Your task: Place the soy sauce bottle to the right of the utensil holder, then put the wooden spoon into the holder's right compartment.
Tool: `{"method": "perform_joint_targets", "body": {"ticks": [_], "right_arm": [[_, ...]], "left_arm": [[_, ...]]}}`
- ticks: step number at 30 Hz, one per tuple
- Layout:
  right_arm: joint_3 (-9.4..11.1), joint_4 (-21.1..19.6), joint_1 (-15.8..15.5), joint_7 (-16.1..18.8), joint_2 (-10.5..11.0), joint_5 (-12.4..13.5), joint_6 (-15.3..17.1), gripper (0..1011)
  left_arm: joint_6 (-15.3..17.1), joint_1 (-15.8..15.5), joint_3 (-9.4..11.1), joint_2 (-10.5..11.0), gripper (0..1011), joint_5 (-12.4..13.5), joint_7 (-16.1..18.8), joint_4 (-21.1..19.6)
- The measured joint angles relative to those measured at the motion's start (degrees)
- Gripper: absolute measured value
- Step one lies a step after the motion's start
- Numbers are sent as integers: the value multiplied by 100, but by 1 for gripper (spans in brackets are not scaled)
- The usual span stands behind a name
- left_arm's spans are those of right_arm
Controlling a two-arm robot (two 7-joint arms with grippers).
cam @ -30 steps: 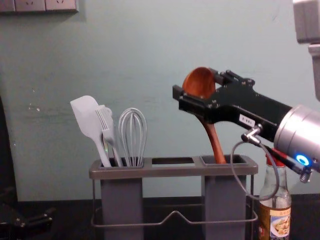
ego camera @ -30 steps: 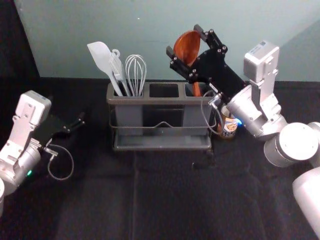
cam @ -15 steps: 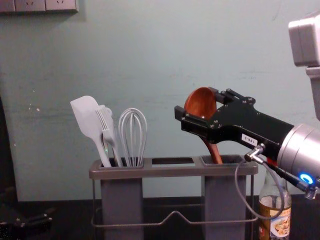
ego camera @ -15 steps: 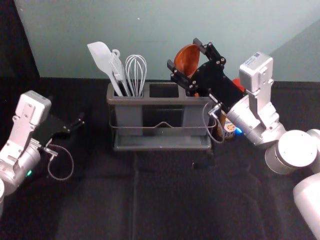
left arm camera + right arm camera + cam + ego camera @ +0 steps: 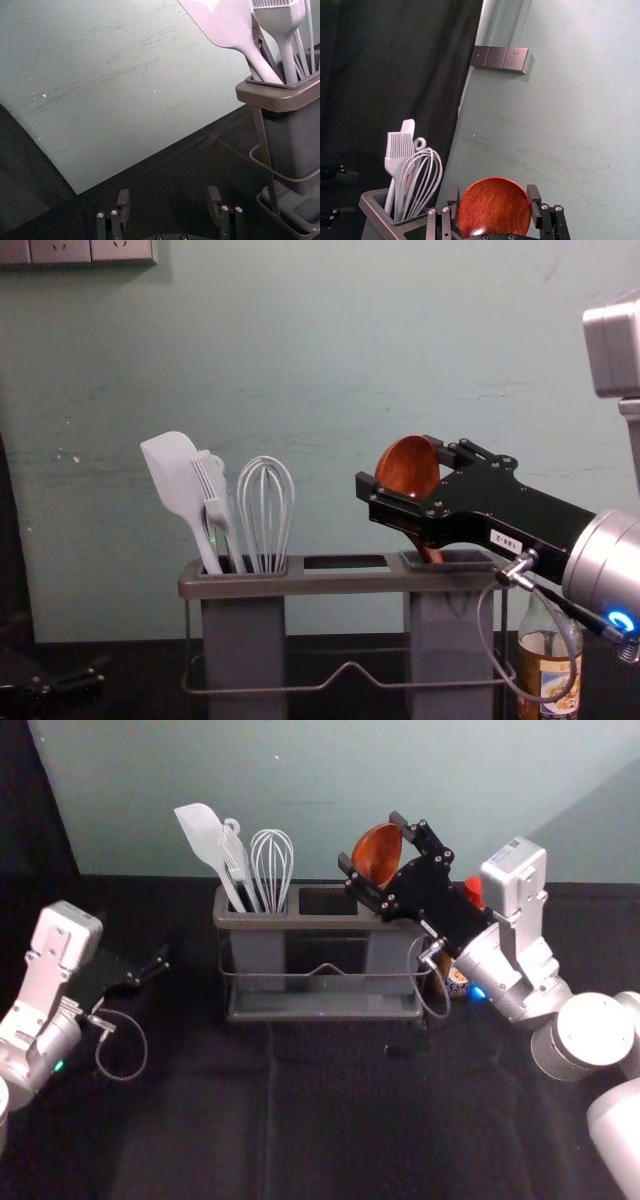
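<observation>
The right gripper is above the holder's right end, its fingers around the bowl of the wooden spoon. In the right wrist view the spoon's bowl fills the gap of the right gripper. From the chest, the spoon tilts, its handle's lower end inside the right compartment of the utensil holder. The soy sauce bottle stands right of the holder, partly behind the right arm. Off to the left, the left gripper is idle; in its wrist view the left gripper is open and empty.
A white spatula, a brush and a whisk stand in the holder's left compartment. The middle compartment is empty. Behind the holder rises the wall. Dark cloth covers the table in front.
The right gripper has come down with the spoon, and the handle has sunk deeper into the right compartment. Holder and left arm have not moved.
</observation>
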Motion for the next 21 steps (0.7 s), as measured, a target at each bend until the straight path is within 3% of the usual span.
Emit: {"method": "perform_joint_targets", "body": {"ticks": [3, 9, 17, 21], "right_arm": [[18, -21, -11, 2, -3, 30, -1, 850], [54, -138, -30, -59, -22, 19, 0, 996], [184, -429, -139, -197, 25, -19, 3, 1002], [346, -641, -305, -308, 92, -9, 3, 1002]], "left_arm": [[0, 0, 0, 0, 1005, 0, 0, 0], [0, 0, 0, 0, 1005, 0, 0, 0], [0, 0, 0, 0, 1005, 0, 0, 0], [0, 0, 0, 0, 1005, 0, 0, 0]]}}
